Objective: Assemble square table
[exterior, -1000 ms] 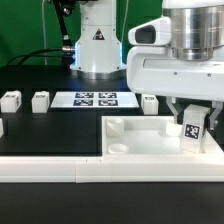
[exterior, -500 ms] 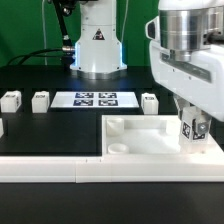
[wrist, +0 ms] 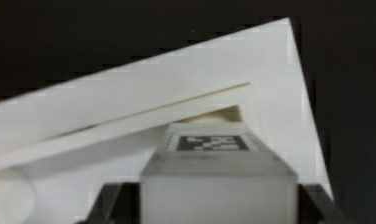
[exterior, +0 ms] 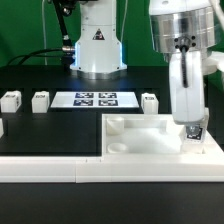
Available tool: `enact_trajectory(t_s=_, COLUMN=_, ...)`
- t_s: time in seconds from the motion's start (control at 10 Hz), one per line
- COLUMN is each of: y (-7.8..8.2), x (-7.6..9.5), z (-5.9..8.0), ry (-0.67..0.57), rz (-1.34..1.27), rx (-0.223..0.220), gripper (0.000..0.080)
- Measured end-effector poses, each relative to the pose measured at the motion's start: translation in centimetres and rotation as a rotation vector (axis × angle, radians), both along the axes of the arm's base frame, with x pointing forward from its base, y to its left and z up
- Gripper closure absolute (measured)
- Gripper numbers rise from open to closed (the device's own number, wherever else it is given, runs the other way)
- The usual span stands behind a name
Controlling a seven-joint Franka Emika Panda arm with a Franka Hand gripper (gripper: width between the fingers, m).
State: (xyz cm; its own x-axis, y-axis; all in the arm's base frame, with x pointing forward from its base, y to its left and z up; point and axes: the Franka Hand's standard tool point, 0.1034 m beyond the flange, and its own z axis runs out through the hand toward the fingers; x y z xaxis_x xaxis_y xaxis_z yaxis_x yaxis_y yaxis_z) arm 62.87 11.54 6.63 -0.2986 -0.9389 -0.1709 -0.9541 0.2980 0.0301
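Grips a small white leg in the gripper, with dark fingers closed against its two sides and its tag facing the wrist view. Holds that leg upright over the square top, inside the raised rim, toward the exterior view's right. Cannot tell whether it touches the top's floor or a socket there.

Has two round sockets along the top's side on the exterior view's left, both uncovered.

Beyond the square top's far rim, on the black table: a second leg near the rim. Farther toward the exterior view's left comes the marker board. Past that, two more legs side by side, well apart from the top. One more white piece cut off at the picture's edge, too little seen to name.

Against the top's near side, the long border rail, with the raised rim standing between it and the held leg.

Well behind the top, the robot base. In front of the top's far corner on the exterior view's right, the arm's own wrist, hiding that corner.
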Motion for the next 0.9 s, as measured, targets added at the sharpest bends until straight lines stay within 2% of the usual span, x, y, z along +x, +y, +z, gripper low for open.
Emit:
enact_trajectory(t_s=0.1, y=0.02, x=-0.02, z=-0.04, ry=-0.001, rz=0.011, rx=0.000, gripper=0.0506)
enact_trajectory(t_s=0.2, y=0.19, x=-0.05, z=-0.04, ry=-0.005, rz=0.031, rx=-0.002, gripper=0.0391)
enact_trajectory(t_s=0.3, y=0.66, x=0.19, z=0.21, ry=-0.056, rz=0.258, rx=-0.034, gripper=0.0225)
enact_trajectory(t_s=0.4, y=0.91, x=0.43, z=0.19, ry=-0.105, rz=0.419, rx=-0.052, gripper=0.0225)
enact_trajectory(t_s=0.5, y=0.78, x=0.40, z=0.10, ry=-0.107, rz=0.455, rx=-0.055, gripper=0.0166)
enact_trajectory(t_s=0.8, y=0.68, x=0.39, z=0.04, ry=-0.141, rz=0.688, rx=-0.066, gripper=0.0150)
enact_trajectory(t_s=0.9, y=0.54, x=0.34, z=0.04, ry=-0.161, rz=0.949, rx=-0.100, gripper=0.0150)
